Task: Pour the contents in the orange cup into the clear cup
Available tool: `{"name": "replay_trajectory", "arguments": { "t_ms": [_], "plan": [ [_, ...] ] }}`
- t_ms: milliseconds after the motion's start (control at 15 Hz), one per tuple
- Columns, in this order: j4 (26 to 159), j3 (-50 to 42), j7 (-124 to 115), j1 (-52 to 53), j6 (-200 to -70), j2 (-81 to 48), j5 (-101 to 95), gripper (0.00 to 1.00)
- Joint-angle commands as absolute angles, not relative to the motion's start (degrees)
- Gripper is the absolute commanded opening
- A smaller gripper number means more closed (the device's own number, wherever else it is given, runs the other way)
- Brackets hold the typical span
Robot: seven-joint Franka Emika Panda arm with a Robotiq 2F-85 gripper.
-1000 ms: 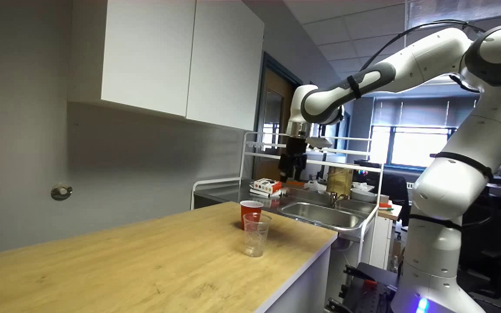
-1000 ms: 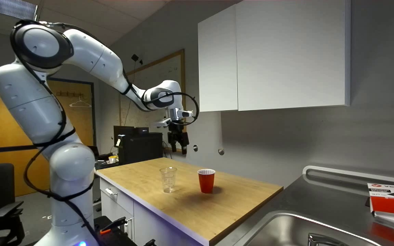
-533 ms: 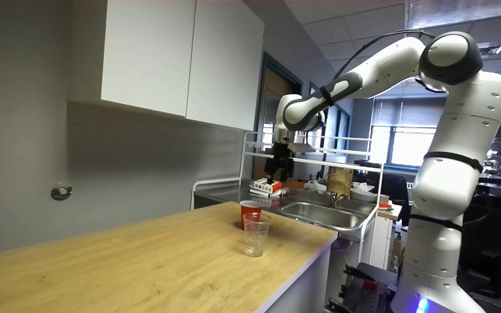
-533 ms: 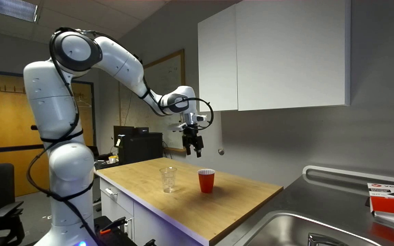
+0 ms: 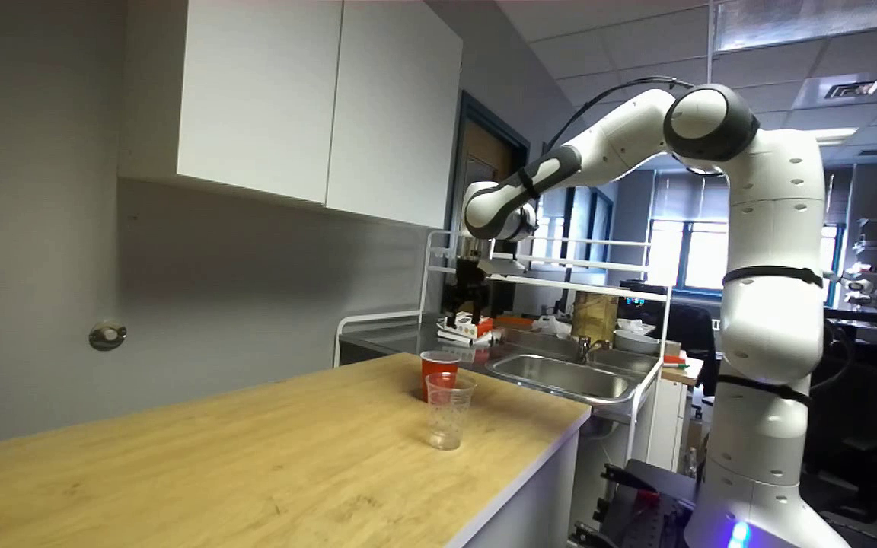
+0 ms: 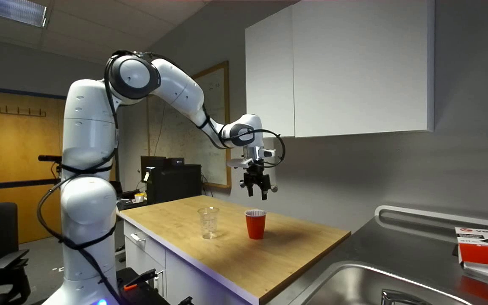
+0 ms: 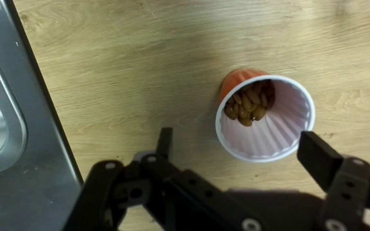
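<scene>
Box (image 6: 486,253) lbl'd "VELCRO"; orange cup (image 6: 256,226) w/ almonds (image 7: 247,104)

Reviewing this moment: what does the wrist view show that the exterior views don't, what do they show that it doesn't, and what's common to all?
Only the wrist view: brown nuts in the bottom of the orange cup.

Only the exterior views, both of them: the white wall cupboard, the robot's arm and the clear cup, which I can't make out in the wrist view.

Shared by all: the orange cup, the wooden counter, the sink and the open gripper.
</scene>
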State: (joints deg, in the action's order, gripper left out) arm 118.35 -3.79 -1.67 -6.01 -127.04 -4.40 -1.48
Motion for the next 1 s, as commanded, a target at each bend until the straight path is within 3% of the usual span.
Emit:
{"name": "replay_trajectory", "arguments": {
  "t_ms": [0,533,600,667,933],
  "plan": [
    [111.11,-4.74,4.15,-7.2,-123.85,-11.37,4.07,1.0],
    [105.21,-4.21,9.23,-9.58,-118.81,-20.86,8.77,1.0],
    [104.75,-4.24,9.03,-9.62,-118.49,-21.66,8.49,0.75],
    [104.33,-4.26,8.83,-9.63,-118.01,-22.33,8.26,0.75],
    [103.05,-4.27,8.31,-9.7,-116.91,-23.92,7.74,0.42]
  ]
}}
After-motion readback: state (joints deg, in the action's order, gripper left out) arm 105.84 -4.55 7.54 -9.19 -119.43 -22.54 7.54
